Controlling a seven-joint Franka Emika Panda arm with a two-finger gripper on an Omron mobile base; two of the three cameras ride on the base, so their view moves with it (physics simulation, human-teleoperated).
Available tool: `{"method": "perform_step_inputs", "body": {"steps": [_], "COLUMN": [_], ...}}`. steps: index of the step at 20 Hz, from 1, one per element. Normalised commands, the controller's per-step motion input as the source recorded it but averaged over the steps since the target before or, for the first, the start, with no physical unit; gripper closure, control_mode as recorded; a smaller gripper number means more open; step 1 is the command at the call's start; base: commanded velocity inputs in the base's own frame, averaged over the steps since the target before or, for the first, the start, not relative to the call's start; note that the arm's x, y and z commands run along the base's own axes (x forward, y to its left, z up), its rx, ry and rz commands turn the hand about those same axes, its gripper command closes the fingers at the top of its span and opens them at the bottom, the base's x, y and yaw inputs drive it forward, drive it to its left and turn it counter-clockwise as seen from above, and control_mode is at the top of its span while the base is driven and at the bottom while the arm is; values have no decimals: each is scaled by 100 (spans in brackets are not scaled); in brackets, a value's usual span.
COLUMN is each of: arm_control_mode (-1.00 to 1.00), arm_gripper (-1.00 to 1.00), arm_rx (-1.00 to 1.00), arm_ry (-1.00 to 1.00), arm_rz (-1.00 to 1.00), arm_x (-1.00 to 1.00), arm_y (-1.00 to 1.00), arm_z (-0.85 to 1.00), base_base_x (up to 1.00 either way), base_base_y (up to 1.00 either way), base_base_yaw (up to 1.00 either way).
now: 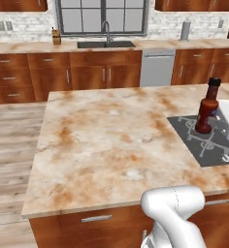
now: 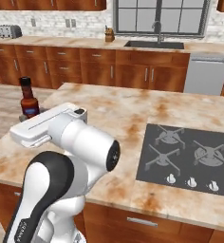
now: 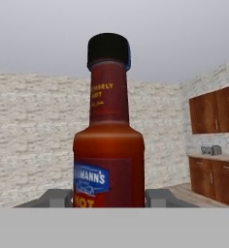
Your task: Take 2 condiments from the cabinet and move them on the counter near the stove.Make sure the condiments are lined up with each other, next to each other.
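The slim dark red sauce bottle with black cap and blue-and-red label [image 3: 109, 140] stands upright in the hand [image 3: 109, 197], which is clenched on its lower body: the two grey fingertips [image 3: 56, 197] press against it at 9 and 3 o'clock in the hand view. In the left base view the bottle [image 1: 207, 106] appears at 3 o'clock, its base over the back left part of the flat black cooktop with grey burner grates [image 1: 204, 145]; whether it touches the cooktop cannot be told. In the right base view the bottle [image 2: 28, 100] shows at 9 o'clock, beyond the white forearm [image 2: 47, 124], over the left edge of the beige, rust-marbled stone surface [image 2: 133, 114]. The cooktop [image 2: 190, 159] lies at 4 o'clock there, well apart from the bottle. Behind, a sink with a faucet [image 2: 156, 38] sits under the window at 12 o'clock.
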Motion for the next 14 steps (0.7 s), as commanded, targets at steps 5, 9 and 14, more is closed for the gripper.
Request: {"method": "perform_step_inputs", "body": {"steps": [5, 9, 14], "arm_control_mode": [-100, -100, -100], "arm_gripper": [100, 100, 100], "arm_rx": [5, 3, 20], "arm_ry": [-5, -9, 3], "arm_rz": [-1, -1, 0], "arm_x": [38, 63, 68], "arm_y": [-81, -19, -33], "arm_z": [-78, -94, -68], "base_base_x": [0, 0, 0], "base_base_y": [0, 0, 0], "base_base_yaw": [0, 0, 0]}}
